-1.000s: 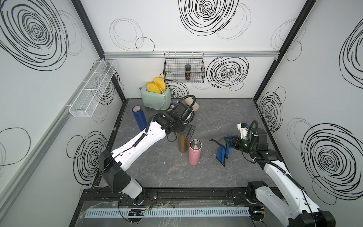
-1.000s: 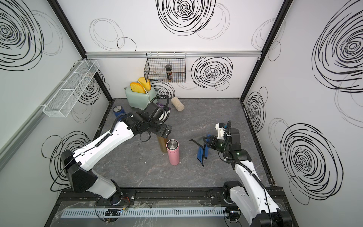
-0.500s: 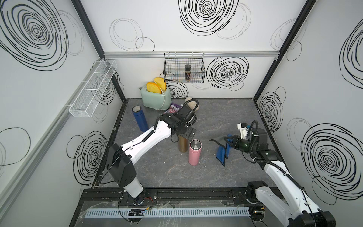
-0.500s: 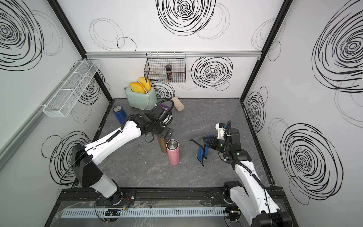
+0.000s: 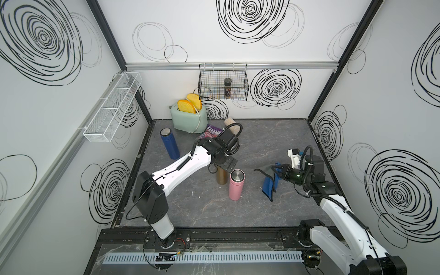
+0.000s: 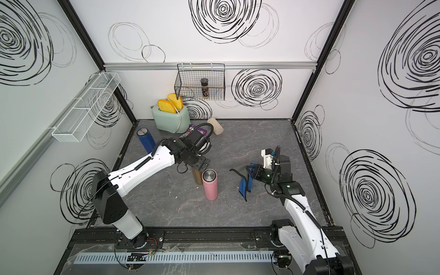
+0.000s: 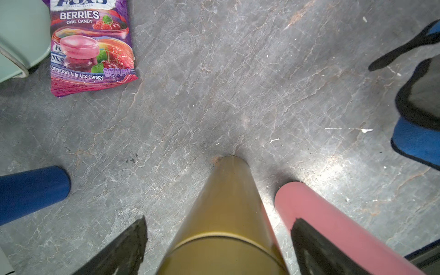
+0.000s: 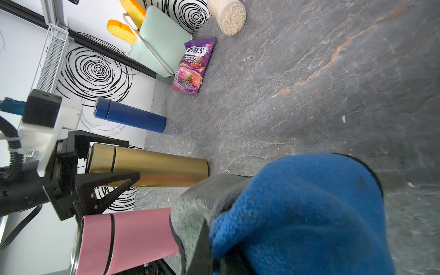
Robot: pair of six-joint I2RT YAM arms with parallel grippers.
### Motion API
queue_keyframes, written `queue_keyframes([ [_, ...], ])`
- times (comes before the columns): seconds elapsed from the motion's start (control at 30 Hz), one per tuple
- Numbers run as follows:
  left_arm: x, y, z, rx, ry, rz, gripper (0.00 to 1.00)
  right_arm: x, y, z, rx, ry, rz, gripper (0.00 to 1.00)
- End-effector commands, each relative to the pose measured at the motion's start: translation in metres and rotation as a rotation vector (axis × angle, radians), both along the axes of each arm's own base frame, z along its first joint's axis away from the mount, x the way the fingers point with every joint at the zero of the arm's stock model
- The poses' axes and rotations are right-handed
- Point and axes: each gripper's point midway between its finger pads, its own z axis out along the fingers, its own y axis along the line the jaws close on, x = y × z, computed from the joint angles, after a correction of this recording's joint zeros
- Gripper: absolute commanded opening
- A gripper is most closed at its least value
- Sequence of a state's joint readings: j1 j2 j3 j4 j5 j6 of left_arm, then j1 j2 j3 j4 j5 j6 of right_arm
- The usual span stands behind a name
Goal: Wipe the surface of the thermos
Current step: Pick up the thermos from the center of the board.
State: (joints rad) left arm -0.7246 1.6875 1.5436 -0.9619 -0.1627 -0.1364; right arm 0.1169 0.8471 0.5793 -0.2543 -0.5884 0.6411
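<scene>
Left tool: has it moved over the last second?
Yes. Against the toaster, the left tool has shifted away, toward the front of the table. It now stands open astride the top of the gold thermos.

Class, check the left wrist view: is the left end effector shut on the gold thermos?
No, the left end effector stands open, with a visible gap to the gold thermos on either side.

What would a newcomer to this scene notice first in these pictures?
In the middle of the dark table stand a tall gold metal thermos and a pink metal thermos side by side, with the open left claw astride the gold one's top. Nearby, the right claw holds up a blue and grey cloth; a mint-green toaster with yellow toast stands at the back wall.
</scene>
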Motion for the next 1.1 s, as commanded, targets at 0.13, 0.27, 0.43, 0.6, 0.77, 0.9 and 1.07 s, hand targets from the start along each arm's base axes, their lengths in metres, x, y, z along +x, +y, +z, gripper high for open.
queue_keyframes([
  [0.13,-0.007,-0.002,-0.009,0.061,0.044,-0.049,0.77,0.001,0.004,0.007,0.018,-0.021,0.012,0.0],
  [0.27,-0.011,-0.002,-0.009,0.061,0.057,-0.059,0.6,0.0,0.003,0.008,0.017,-0.022,0.006,0.0],
  [0.43,-0.02,0.0,-0.008,0.042,0.075,-0.064,0.07,0.0,0.005,0.008,0.025,-0.021,0.004,0.0],
  [0.6,-0.017,0.012,0.0,0.053,0.024,-0.021,0.0,0.003,0.01,0.015,0.023,-0.031,0.012,0.0],
  [0.77,-0.002,0.028,0.041,-0.013,-0.115,0.074,0.0,0.009,0.022,0.031,0.01,-0.061,0.036,0.0],
  [0.9,0.002,0.043,0.078,-0.069,-0.221,0.136,0.0,0.017,0.038,0.05,-0.009,-0.096,0.066,0.0],
  [1.07,-0.007,0.06,0.108,-0.123,-0.278,0.172,0.0,0.029,0.058,0.074,-0.021,-0.14,0.097,0.0],
])
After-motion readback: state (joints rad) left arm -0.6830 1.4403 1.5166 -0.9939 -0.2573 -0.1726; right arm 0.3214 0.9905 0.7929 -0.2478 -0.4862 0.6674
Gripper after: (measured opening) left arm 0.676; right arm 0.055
